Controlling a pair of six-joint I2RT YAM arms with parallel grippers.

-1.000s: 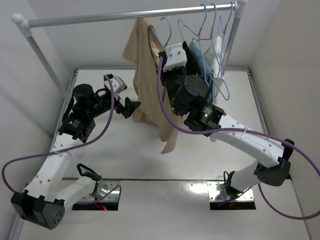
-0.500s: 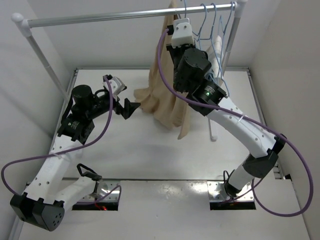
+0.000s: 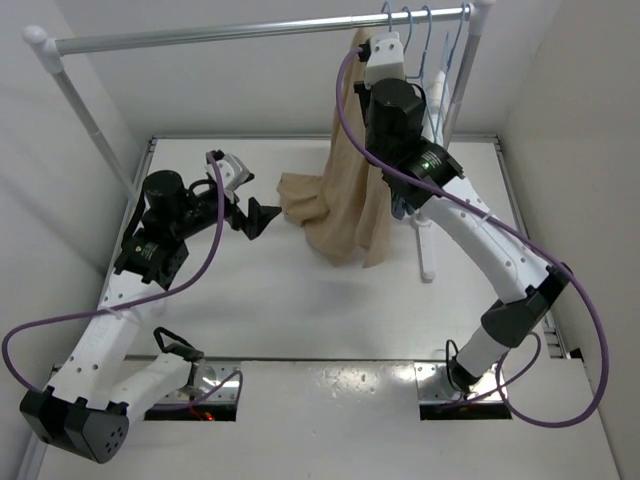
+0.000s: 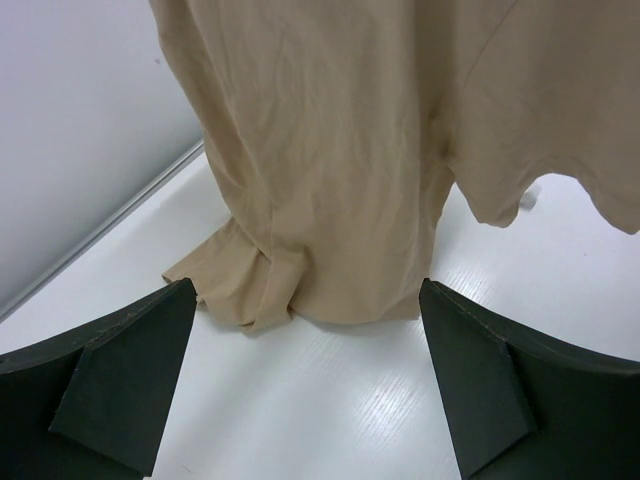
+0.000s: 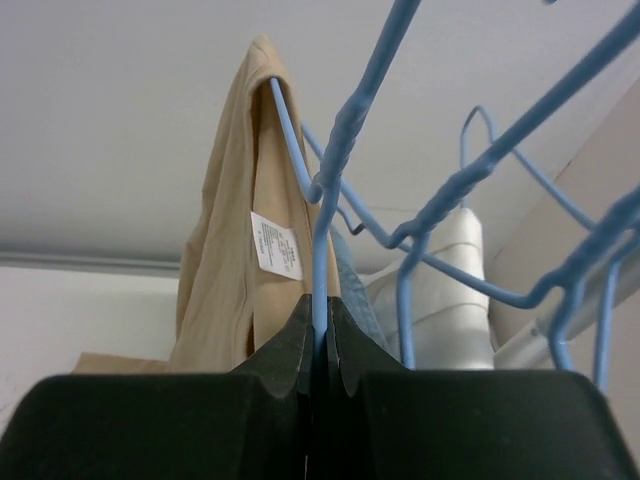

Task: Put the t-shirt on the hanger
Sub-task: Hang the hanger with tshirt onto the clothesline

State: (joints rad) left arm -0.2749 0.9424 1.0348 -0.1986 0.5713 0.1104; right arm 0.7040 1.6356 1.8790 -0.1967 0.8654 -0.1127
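The tan t-shirt hangs from the light-blue wire hanger, its hem bunched on the white table. One hanger arm runs inside the shirt's neck beside the white label. My right gripper is shut on the hanger's wire, raised close under the rail; in the top view its wrist hides the hanger. High over the table, left of the shirt's hem, my left gripper stands open with nothing between its fingers, also seen as the left gripper from above.
Other blue hangers with blue and white garments hang at the rail's right end. The rack's right post stands just behind my right arm. White walls enclose the table on three sides.
My right arm has carried the hanger and t-shirt to the right, close to the rail. The shirt still hangs, its hem dragged right. The left arm stayed put.
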